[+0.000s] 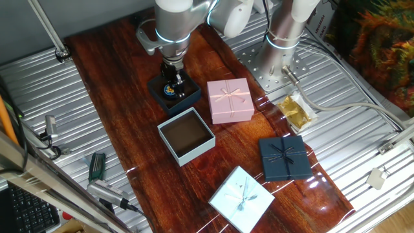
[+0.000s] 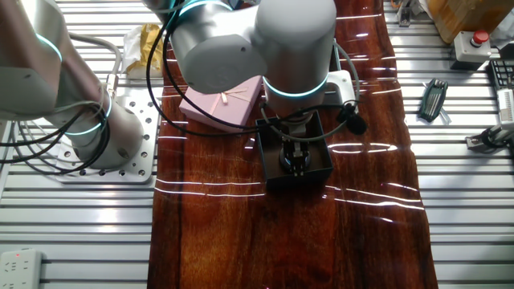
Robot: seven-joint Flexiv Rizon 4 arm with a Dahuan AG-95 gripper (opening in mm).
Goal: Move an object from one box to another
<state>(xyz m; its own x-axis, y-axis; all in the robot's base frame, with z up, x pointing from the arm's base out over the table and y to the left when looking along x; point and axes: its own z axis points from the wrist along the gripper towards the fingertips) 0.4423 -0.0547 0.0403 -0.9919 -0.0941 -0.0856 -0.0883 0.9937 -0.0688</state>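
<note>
Gripper: the gripper (image 1: 171,87) reaches down into the navy box (image 1: 189,97); whether its fingers are apart or clamped cannot be told.
Disc: the disc (image 1: 169,91), blue-rimmed with a yellow-orange centre, lies in the navy box right at the fingertips.
One fixed view: only here show the pale blue open box (image 1: 208,143), brown inside, just beside the navy box, and two ribboned gift boxes farther off.
Other fixed view: the arm partly hides the disc; the navy box (image 2: 275,173) touches the pink box (image 2: 210,111).
Surfaces: glossy wooden board (image 1: 110,77), ribbed metal table (image 1: 26,77).

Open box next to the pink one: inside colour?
Dark brown inside the pale blue open box; clearest in the fixed view showing all the boxes.
</note>
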